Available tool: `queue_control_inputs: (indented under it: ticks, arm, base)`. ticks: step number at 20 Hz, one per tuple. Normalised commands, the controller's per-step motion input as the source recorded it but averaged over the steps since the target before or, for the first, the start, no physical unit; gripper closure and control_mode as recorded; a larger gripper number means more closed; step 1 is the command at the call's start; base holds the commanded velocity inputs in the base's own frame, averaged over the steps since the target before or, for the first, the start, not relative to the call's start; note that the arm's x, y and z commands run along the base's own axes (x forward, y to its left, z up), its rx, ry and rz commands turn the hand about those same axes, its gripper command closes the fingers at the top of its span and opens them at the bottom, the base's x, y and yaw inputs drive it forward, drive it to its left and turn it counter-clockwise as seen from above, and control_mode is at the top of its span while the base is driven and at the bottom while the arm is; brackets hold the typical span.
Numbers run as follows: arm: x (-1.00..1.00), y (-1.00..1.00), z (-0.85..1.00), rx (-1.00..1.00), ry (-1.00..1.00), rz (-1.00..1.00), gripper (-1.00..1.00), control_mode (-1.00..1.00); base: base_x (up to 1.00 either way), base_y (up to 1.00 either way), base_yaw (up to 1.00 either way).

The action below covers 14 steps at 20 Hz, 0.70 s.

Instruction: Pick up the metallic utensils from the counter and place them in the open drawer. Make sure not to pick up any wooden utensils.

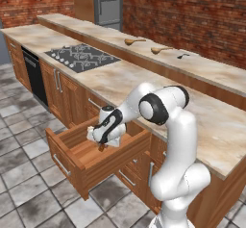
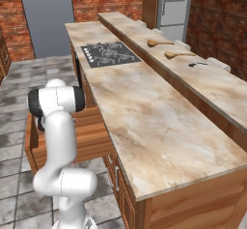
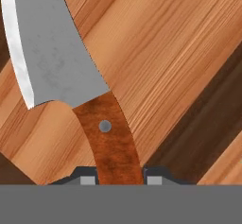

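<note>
The gripper (image 3: 120, 179) is closed on the reddish-brown handle of the knife (image 3: 66, 62), whose silver blade is extended away from the fingertips (image 3: 87, 180). Directly beneath it the wooden floor of the open drawer (image 1: 103, 162) is seen. Beyond, on the counter (image 1: 211, 126), two wooden spoons (image 1: 134, 41) are laid well apart from the gripper.

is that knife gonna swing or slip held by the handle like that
The knife probably stays stiff: solid blade, riveted handle. Its broad blade sits beyond the gripper, so it may pivot. The handle looks smooth, so some slip over the drawer is possible.
</note>
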Motion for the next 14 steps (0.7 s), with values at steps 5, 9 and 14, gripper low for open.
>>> queue_control_inputs:
  ticks: [5,9,14]
  arm:
    - [0.17,0.46,0.01,0.00,0.01,-0.08,1.00,-1.00]
    - [0.44,0.30,0.26,-0.02,0.09,-0.06,1.00,-1.00]
    - [0.47,0.07,0.01,-0.01,0.09,-0.05,1.00,-1.00]
  base:
    - [0.00,0.00,0.00]
    - [0.00,0.00,0.00]
    - [0.00,0.00,0.00]
